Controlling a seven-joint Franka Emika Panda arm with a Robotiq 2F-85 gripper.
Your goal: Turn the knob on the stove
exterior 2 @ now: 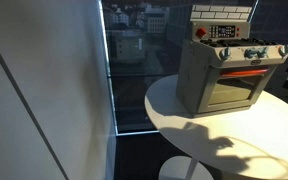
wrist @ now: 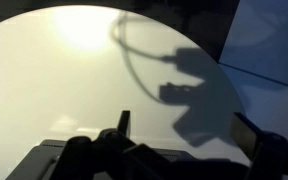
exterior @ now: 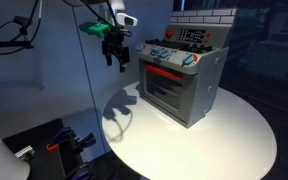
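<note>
The stove point(exterior: 179, 80) is a small grey toy oven with a glass door, a red strip and a brick-patterned back panel. It stands on a round white table point(exterior: 239, 135) and shows in both exterior views, the stove point(exterior 2: 222, 80) near the back of the table point(exterior 2: 219, 135). Blue knobs point(exterior: 188, 60) line its front edge and also show from the other side point(exterior 2: 250, 54). My gripper point(exterior: 112, 52) hangs in the air beside the stove, apart from it, level with the knobs. In the wrist view the gripper point(wrist: 189, 132) is open and empty over the white table point(wrist: 54, 70). The stove is partly in the wrist view, at the bottom behind the gripper.
The arm's shadow point(wrist: 189, 85) falls on the tabletop. A window with a city view point(exterior 2: 134, 45) is behind the table, with a pale wall panel point(exterior 2: 44, 100) beside it. Dark equipment and cables point(exterior: 59, 140) lie on the floor below the table's edge.
</note>
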